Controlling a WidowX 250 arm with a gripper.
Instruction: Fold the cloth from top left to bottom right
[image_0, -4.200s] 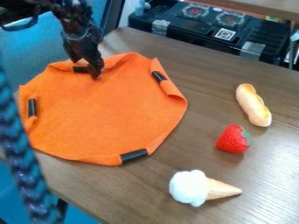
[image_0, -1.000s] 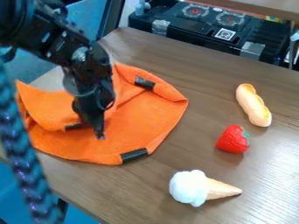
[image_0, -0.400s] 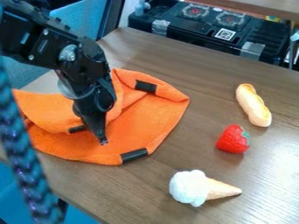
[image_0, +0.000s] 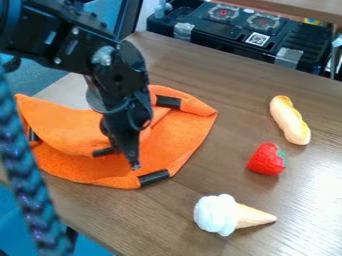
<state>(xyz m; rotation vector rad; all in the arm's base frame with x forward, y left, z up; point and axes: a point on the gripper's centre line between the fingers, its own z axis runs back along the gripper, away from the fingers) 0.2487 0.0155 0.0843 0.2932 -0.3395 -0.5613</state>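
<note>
While the claw (image_0: 127, 157) hangs low | orange cloth (image_0: 178, 137) beneath | folded edge seemingly pinched in it

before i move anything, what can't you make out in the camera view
- Camera view: the cloth directly behind the gripper, hidden by the gripper, so I can't tell whether it grips the cloth.
- Camera view: the cloth's surface beneath the folded flap, covered by the flap.
- Camera view: the lower end of the braided cord, cut off by the bottom edge.
- Camera view: the pattern inside the square code, too small.
</note>
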